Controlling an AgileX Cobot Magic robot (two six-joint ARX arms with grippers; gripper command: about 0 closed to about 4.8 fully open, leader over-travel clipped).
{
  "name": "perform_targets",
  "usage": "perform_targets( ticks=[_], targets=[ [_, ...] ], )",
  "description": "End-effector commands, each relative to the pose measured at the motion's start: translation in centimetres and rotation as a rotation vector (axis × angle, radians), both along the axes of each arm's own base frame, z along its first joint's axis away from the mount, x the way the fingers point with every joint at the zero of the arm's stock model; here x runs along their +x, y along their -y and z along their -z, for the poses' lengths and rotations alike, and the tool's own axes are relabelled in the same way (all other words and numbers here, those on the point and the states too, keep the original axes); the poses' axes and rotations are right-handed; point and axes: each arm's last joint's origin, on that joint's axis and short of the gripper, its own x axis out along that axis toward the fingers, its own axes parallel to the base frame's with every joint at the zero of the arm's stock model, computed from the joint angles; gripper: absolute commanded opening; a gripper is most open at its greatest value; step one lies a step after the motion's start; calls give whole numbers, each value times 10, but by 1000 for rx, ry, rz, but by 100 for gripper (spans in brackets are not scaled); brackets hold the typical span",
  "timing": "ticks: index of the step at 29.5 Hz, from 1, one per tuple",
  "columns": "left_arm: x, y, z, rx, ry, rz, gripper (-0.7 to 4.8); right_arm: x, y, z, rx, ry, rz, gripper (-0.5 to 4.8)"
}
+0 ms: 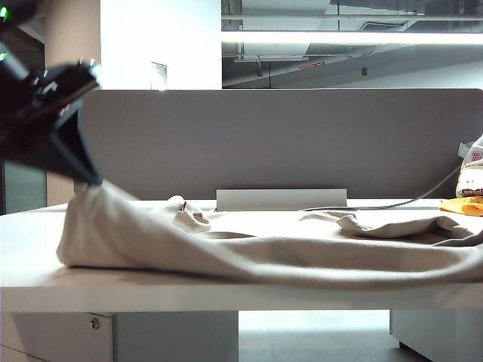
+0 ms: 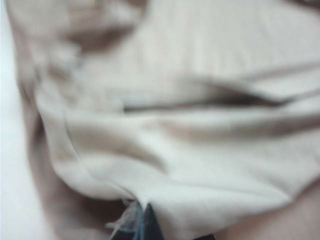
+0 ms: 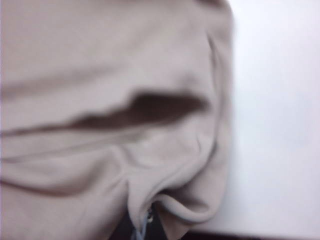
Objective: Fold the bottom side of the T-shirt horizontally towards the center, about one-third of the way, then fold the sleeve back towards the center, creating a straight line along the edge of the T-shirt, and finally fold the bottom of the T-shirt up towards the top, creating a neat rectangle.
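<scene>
With left hand point(image 1: 89, 179) pinching the shirt point(image 1: 264, 253) at the desk point(image 1: 30, 241) left edge and right hand point(image 3: 145, 220) pinching it too, lift both together, slow and level, keeping the fold straight.

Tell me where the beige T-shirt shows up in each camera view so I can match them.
Exterior view: T-shirt lies across the table, its left end lifted by the left gripper.
Left wrist view: fabric fills the picture.
Right wrist view: fabric covers most of it, pinched by the right gripper.
Shared landmark: the white tabletop.
</scene>
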Motion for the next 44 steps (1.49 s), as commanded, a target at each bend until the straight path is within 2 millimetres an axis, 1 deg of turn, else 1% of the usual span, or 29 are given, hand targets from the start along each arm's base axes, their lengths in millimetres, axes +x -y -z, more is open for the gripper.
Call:
perform_targets(
  ticks=[1,5,8,12,17,20,23,28,32,35,40,44],
  targets=[
    [8,1,-19,43,83,-3,-6,14,2,-27,-3,107,-1,-2],
    [22,2,-33,62,124,-5,-6,28,5,-55,-19,193,1,-2],
    [36,3,-36,80,136,1,-6,39,6,-71,-27,230,3,-2],
    [58,3,-41,110,151,-19,-6,57,9,-85,-31,255,2,-2],
    [89,-1,-59,118,200,-43,-6,86,14,-92,-29,253,-1,-2],
    [109,-4,-67,115,222,-60,-6,104,17,-92,-30,253,0,-2],
    [130,-4,-69,121,220,-68,-6,124,20,-88,-28,242,-1,-2],
    [164,3,-56,152,209,-38,-6,155,25,-81,-27,235,0,-2],
    [189,7,-44,172,206,-38,-6,180,29,-82,-32,262,0,-2],
    [203,8,-37,204,215,-48,-6,196,32,-85,-35,281,0,-2],
    [224,11,-29,216,226,-50,-6,215,35,-80,-37,289,4,-2],
    [237,14,-24,215,232,-50,-6,224,36,-65,-41,267,11,-2]
  ],
)
